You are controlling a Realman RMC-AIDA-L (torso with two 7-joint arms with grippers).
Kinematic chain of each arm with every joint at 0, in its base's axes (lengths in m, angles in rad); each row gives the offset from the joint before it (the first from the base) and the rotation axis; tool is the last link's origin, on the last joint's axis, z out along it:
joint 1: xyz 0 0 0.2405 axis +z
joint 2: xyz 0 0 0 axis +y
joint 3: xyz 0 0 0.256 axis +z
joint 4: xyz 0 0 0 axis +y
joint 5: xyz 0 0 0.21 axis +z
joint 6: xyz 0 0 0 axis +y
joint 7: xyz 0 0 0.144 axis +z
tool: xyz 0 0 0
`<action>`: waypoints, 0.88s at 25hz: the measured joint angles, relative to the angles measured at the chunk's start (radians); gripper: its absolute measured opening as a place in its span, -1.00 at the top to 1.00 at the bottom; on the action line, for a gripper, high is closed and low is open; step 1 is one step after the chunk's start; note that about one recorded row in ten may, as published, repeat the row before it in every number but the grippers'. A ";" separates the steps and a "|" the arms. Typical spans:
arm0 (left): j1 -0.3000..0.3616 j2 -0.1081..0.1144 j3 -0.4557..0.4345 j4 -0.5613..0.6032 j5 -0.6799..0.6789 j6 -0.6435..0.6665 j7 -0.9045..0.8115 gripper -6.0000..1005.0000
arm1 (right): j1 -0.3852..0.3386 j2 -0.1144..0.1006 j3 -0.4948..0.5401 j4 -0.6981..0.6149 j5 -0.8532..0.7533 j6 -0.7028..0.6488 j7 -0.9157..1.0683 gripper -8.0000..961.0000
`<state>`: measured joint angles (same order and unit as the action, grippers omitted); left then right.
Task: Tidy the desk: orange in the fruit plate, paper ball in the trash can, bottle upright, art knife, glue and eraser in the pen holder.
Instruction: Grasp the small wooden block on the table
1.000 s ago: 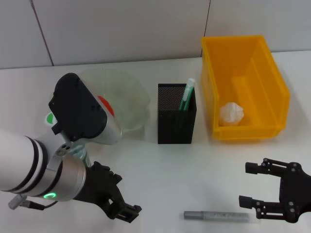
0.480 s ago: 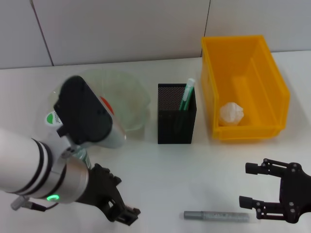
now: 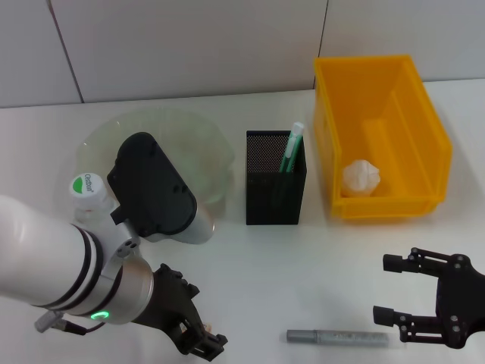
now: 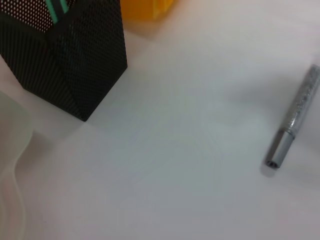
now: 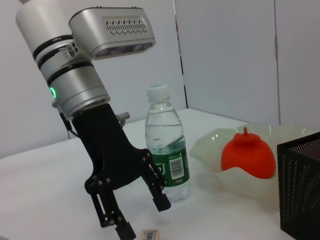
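Standing upright at the left, the bottle (image 5: 166, 145) sits just beside the plate (image 5: 220, 152), and the orange (image 5: 248, 155) rests inside that plate. Right of the plate, the pen holder (image 3: 275, 177) holds a green-and-white pen-like thing (image 3: 291, 148) leaning against its far right corner. Farther right, the bin (image 3: 381, 136) has the paper ball (image 3: 361, 178) lying at its near end. On the near table a grey pen-shaped tool (image 3: 337, 337) lies flat, out of any container. The left gripper (image 5: 137, 212) hangs near the bottle with fingers spread and nothing between them; the eraser (image 5: 150, 234) lies on the table right by its fingertips. The right gripper (image 3: 400, 292) waits at the near right, fingers apart, empty.
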<state>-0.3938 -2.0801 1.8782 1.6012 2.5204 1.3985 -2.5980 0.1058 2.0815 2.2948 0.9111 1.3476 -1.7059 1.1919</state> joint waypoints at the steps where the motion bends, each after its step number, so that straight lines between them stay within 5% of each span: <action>1: -0.001 0.000 0.001 -0.004 0.000 -0.003 0.000 -0.61 | 0.000 0.000 0.000 0.000 -0.001 0.001 0.000 -0.65; 22: -0.015 0.000 0.011 -0.071 0.023 -0.026 0.000 -0.61 | 0.002 0.000 0.000 -0.012 -0.004 0.003 0.000 -0.65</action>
<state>-0.4086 -2.0801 1.8889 1.5306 2.5429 1.3729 -2.5980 0.1074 2.0816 2.2948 0.8987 1.3436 -1.7026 1.1919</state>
